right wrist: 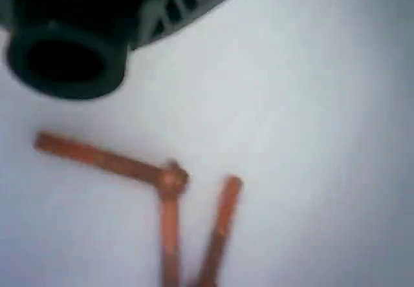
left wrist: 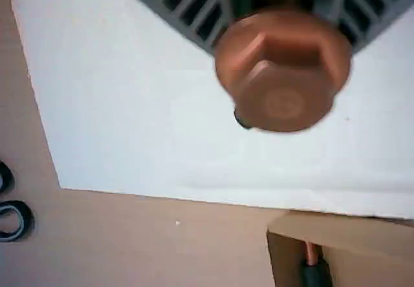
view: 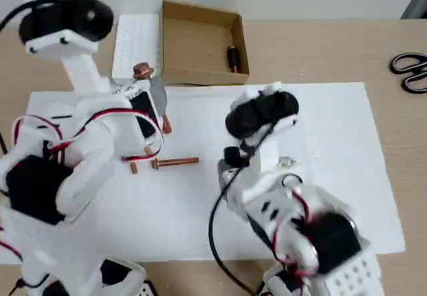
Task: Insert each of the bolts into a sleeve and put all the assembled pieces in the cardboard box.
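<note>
Copper bolt (left wrist: 281,74) pinched in left gripper (view: 152,101), head end toward the cardboard box (view: 200,76), over the white sheet (view: 320,143). Right gripper (view: 235,151) clamped on a black sleeve (right wrist: 65,57), open bore facing its wrist camera. Loose bolts (view: 175,163) lie on the sheet between the arms. One assembled piece (view: 233,59) sits inside the box.

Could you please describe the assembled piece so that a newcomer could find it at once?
Find the cardboard box just beyond the far edge of the white sheet. Against its right wall lies the piece: a black sleeve with a copper end poking out. The bolts on the sheet are bare copper.
</note>
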Controlling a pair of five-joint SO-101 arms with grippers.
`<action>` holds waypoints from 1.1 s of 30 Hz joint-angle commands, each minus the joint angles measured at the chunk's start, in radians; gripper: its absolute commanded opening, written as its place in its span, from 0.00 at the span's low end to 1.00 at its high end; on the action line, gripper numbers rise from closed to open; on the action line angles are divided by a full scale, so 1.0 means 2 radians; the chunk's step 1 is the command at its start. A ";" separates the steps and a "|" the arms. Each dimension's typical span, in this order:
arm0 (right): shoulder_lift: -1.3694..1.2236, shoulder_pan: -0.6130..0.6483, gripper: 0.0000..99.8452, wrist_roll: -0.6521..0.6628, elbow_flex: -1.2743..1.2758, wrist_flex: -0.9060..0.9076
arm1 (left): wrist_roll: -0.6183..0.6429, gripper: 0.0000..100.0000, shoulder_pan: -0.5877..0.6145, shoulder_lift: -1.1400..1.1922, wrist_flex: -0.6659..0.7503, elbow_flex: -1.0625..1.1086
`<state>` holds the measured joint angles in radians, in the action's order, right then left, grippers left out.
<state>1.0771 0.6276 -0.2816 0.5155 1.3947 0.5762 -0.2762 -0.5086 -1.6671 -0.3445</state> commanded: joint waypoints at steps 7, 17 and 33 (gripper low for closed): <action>0.167 0.027 0.00 0.056 0.105 -0.040 | 0.005 0.01 -0.002 -0.216 0.075 0.210; 0.238 0.073 0.00 0.068 0.177 -0.048 | 0.017 0.01 -0.020 -0.377 0.236 0.456; 0.254 0.109 0.00 0.117 0.266 -0.162 | 0.026 0.01 -0.095 -0.380 0.252 0.478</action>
<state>1.5758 0.8316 -0.0606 1.0495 1.1155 0.6237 -0.4618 -1.2605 -1.1899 0.6176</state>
